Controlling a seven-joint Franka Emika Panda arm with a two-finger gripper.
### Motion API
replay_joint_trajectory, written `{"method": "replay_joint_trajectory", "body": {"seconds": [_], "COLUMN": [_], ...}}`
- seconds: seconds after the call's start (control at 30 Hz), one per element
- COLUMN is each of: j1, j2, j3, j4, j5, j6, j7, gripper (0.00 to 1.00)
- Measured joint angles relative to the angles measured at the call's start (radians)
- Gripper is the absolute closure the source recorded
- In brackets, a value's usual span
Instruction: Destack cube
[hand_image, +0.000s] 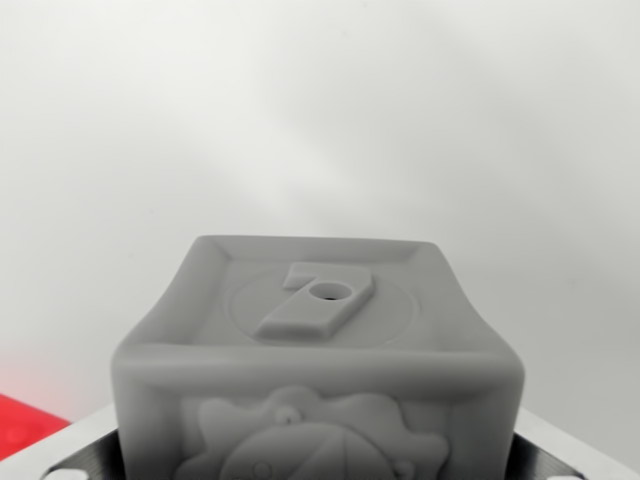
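A grey cube (318, 350) fills the lower middle of the wrist view, very close to the camera. Its upper face carries a raised figure 7 with a small hole in it, and its near face shows a raised gear-like relief. My gripper (318, 455) is shut on the cube: a metal finger (85, 450) presses its side on the wrist view's left, and another finger (560, 450) presses the side on the wrist view's right. No lower cube shows in this view.
Behind the cube lies a blurred, plain white surface (320, 110). A red object (25, 425) pokes in at the bottom left corner, out of focus and cut off by the frame.
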Motion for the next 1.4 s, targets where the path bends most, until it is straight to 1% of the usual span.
{"method": "replay_joint_trajectory", "body": {"seconds": [0.37, 0.5, 0.67, 0.93, 1.1, 1.4], "j1": [-0.011, -0.012, -0.015, -0.020, -0.024, -0.028], "j2": [0.049, 0.071, 0.117, 0.163, 0.191, 0.220], "j3": [0.005, 0.006, 0.010, 0.016, 0.020, 0.025], "j4": [0.068, 0.072, 0.080, 0.091, 0.098, 0.108], "j5": [0.000, 0.000, 0.002, 0.004, 0.004, 0.004], "j6": [-0.019, -0.005, 0.027, 0.065, 0.085, 0.105], "j7": [-0.050, -0.054, -0.056, -0.057, -0.057, -0.057], "gripper": [1.00, 1.00, 1.00, 1.00, 1.00, 1.00]}}
